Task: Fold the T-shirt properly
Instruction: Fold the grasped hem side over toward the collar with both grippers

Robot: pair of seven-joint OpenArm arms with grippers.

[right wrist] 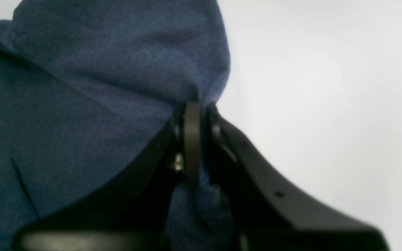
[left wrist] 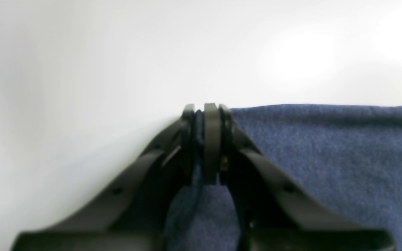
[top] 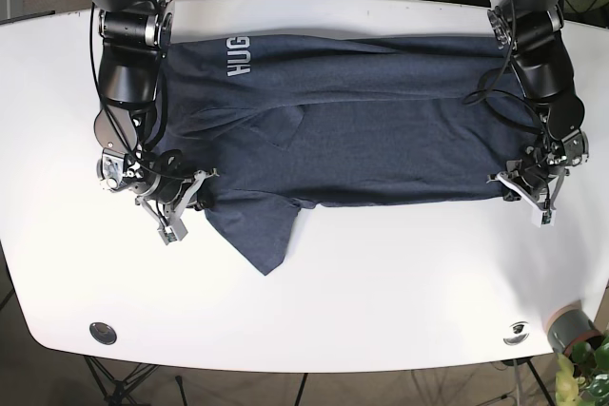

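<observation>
both grippers, left gripper (top: 530, 199) and right gripper (top: 181, 204), pinch the navy t-shirt's (top: 362, 121) near hem; its long axis runs 9 to 3, body toward 12.

Both wrist views are soft and blurry, the T-shirt (right wrist: 82, 115) running off the frame edges, and its gray lettering (top: 238, 56) partly covered by a fold.
</observation>
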